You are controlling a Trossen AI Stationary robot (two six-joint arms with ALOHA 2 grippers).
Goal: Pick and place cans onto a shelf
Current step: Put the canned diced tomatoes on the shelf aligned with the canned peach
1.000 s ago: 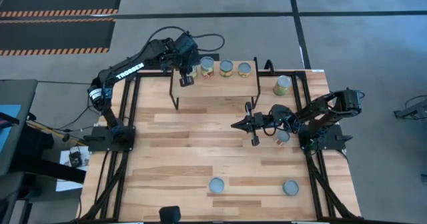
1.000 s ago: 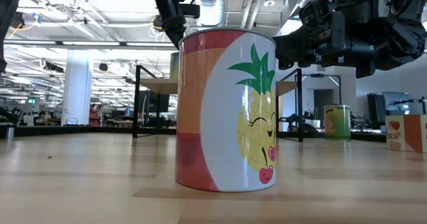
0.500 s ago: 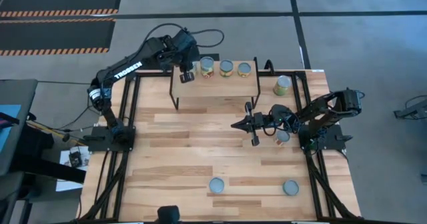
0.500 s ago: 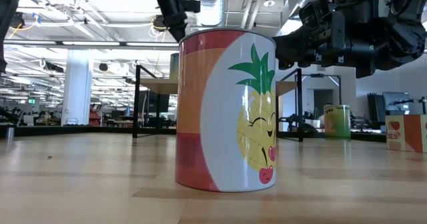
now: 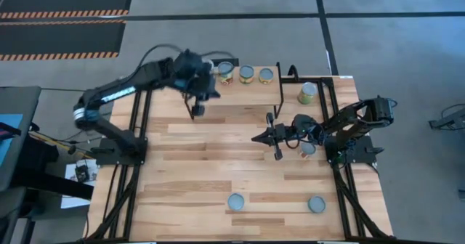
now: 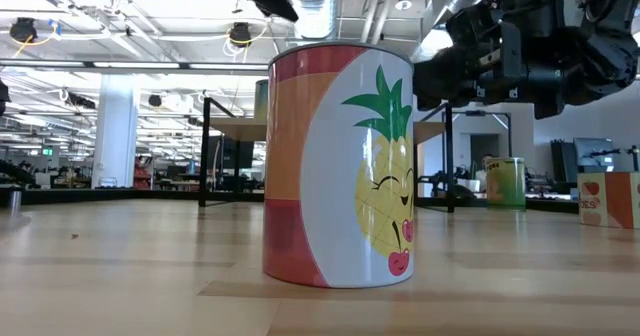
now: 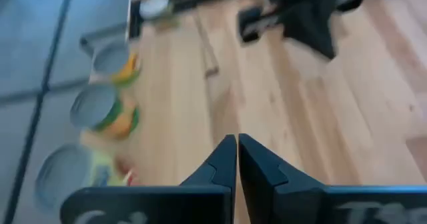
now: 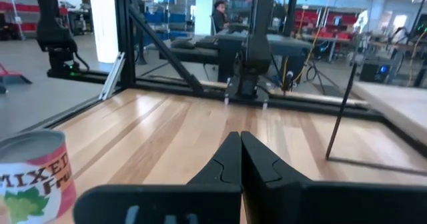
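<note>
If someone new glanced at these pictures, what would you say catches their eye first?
Most likely the pineapple can, which fills the middle of the low view. From above, four cans line the shelf at the table's far edge, with the left gripper, fingers shut, just off the shelf's left end. The right gripper, also shut, hangs mid-table.
</note>
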